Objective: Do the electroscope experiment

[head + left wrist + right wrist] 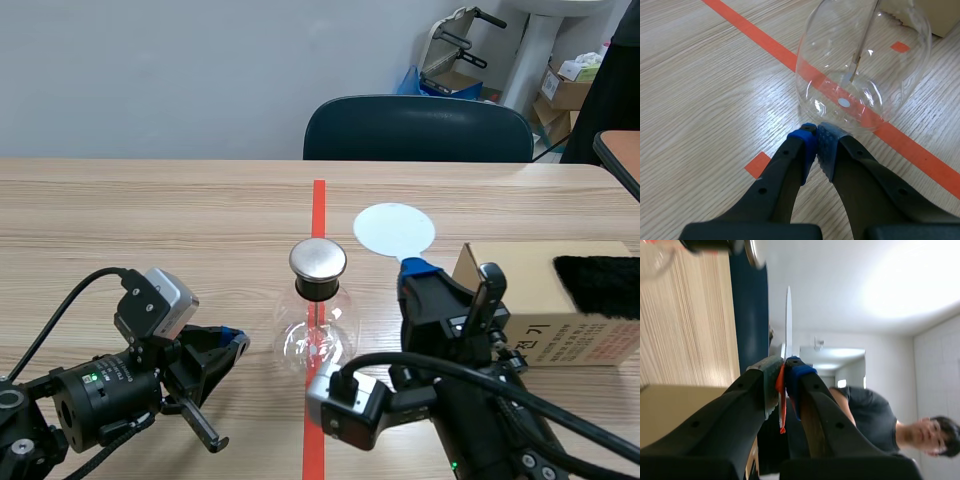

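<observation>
The electroscope, a round glass flask (315, 340) with a metal cap (318, 258), stands on the red tape line at mid-table. Through its glass (890, 60) I see a thin rod with foil at its end (855, 62). My left gripper (235, 342) lies low just left of the flask, shut on nothing, its tips (816, 132) almost at the glass base. My right gripper (415, 270) is held level to the flask's right, shut on the red handle (782, 405) of a pale round disc (394, 230). That disc appears edge-on (788, 315) above the fingers, near the cap (754, 251).
A cardboard box (540, 310) with a black fur piece (600, 285) on it sits at the right, close behind my right arm. A dark chair (418, 128) stands beyond the table's far edge. A person (890, 425) shows in the right wrist view.
</observation>
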